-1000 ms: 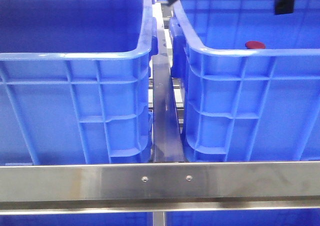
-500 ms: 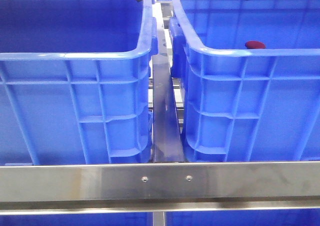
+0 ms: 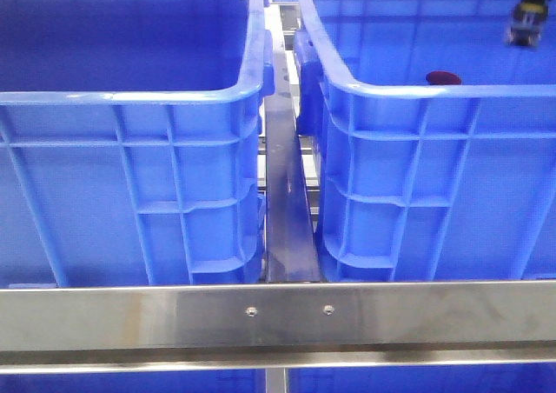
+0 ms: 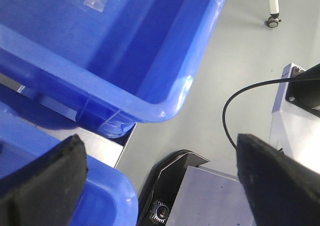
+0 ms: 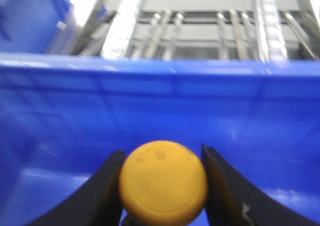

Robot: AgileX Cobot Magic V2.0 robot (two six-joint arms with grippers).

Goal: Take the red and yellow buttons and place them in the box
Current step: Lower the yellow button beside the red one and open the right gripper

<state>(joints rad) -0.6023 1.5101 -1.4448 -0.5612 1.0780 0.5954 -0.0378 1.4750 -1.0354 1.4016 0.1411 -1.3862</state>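
The right gripper (image 5: 162,186) is clamped on the yellow button (image 5: 163,183), holding it above the inside of the blue box (image 3: 417,89), likely so it drops in beside the red button (image 3: 443,77) lying there. The left gripper (image 4: 160,176) stands spread and empty, parked over the neighbouring crate (image 4: 150,106).

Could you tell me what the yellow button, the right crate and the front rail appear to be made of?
Yellow button: apparently matte plastic, evenly coloured. Box: glossy moulded plastic, with ribs and rim highlights. Front rail: brushed metal, likely steel, with streaky reflections and screws.
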